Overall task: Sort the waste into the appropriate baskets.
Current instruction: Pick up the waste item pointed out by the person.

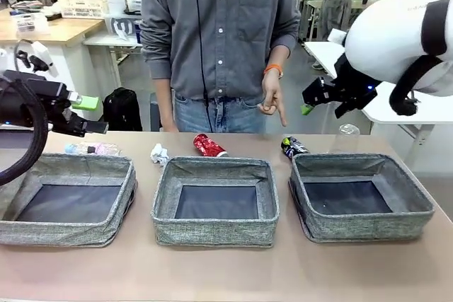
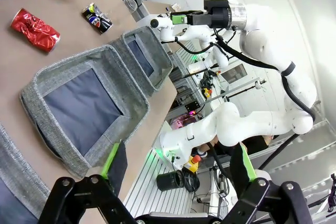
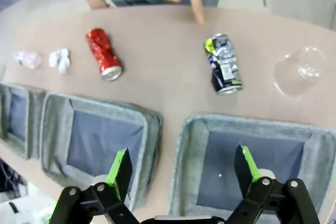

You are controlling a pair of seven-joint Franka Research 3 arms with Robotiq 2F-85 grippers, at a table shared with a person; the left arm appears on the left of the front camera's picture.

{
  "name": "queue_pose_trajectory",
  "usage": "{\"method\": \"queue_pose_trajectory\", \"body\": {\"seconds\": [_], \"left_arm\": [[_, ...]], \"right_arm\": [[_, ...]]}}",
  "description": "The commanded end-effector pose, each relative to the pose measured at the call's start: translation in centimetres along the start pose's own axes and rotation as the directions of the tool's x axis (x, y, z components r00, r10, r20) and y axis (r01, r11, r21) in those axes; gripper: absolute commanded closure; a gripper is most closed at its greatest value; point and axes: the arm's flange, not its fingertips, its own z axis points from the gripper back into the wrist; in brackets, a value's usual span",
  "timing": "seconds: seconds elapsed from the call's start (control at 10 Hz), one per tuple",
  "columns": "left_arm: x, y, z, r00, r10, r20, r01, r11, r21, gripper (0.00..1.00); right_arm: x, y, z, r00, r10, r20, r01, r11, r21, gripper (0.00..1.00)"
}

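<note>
Three grey woven baskets stand in a row: left (image 1: 67,233), middle (image 1: 214,233) and right (image 1: 368,225). Behind them on the table lie the waste pieces: a clear plastic item (image 1: 92,148), crumpled white paper (image 1: 159,153), a crushed red can (image 1: 209,146), a crushed dark can (image 1: 293,147) and a clear cup (image 1: 347,138). My left gripper (image 1: 88,114) hangs open above the left basket's far corner. Above and behind the right basket, my right gripper (image 1: 311,100) is open and holds nothing; below it are the dark can (image 3: 224,64) and the clear cup.
A person stands at the far side. One hand (image 1: 272,100) points a finger down at the dark can. The left wrist view has the middle basket (image 2: 126,98), the red can (image 2: 35,29) and the dark can (image 2: 97,18). Bare table lies in front of the baskets.
</note>
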Motion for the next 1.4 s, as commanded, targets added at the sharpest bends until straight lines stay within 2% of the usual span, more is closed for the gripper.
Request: {"method": "queue_pose_trajectory", "body": {"seconds": [0.0,0.1,0.2,0.4,0.5,0.6,0.8,1.1,1.3], "left_arm": [[0.1,0.0,-0.2,1.000,-0.022,0.022,0.022,1.000,-0.021,0.00],[0.1,0.0,-0.2,1.000,-0.022,0.022,0.022,1.000,-0.021,0.00],[0.1,0.0,-0.2,1.000,-0.022,0.022,0.022,1.000,-0.021,0.00],[0.1,0.0,-0.2,1.000,-0.022,0.022,0.022,1.000,-0.021,0.00],[0.1,0.0,-0.2,1.000,-0.022,0.022,0.022,1.000,-0.021,0.00],[0.1,0.0,-0.2,1.000,-0.022,0.022,0.022,1.000,-0.021,0.00],[0.1,0.0,-0.2,1.000,-0.022,0.022,0.022,1.000,-0.021,0.00],[0.1,0.0,-0.2,1.000,-0.022,0.022,0.022,1.000,-0.021,0.00],[0.1,0.0,-0.2,1.000,-0.022,0.022,0.022,1.000,-0.021,0.00]], "right_arm": [[0.5,-0.5,-0.7,0.999,0.003,0.035,-0.001,0.999,-0.034,0.00],[0.0,0.0,0.0,1.000,0.000,0.000,0.000,1.000,0.000,0.00],[0.5,0.7,-0.8,0.998,0.045,-0.034,-0.046,0.999,-0.020,0.00],[3.1,1.0,-3.1,0.994,0.093,-0.059,-0.095,0.995,-0.032,0.00],[4.8,1.0,-5.2,0.988,0.132,-0.084,-0.137,0.989,-0.059,0.00],[6.1,0.6,-7.4,0.983,0.141,-0.118,-0.157,0.978,-0.134,0.00],[7.6,-0.6,-11.8,0.961,0.215,-0.171,-0.245,0.954,-0.174,0.00],[7.7,-2.3,-17.2,0.947,0.263,-0.186,-0.294,0.941,-0.165,0.00],[8.1,-4.0,-21.0,0.942,0.269,-0.202,-0.293,0.951,-0.101,0.00]]}}
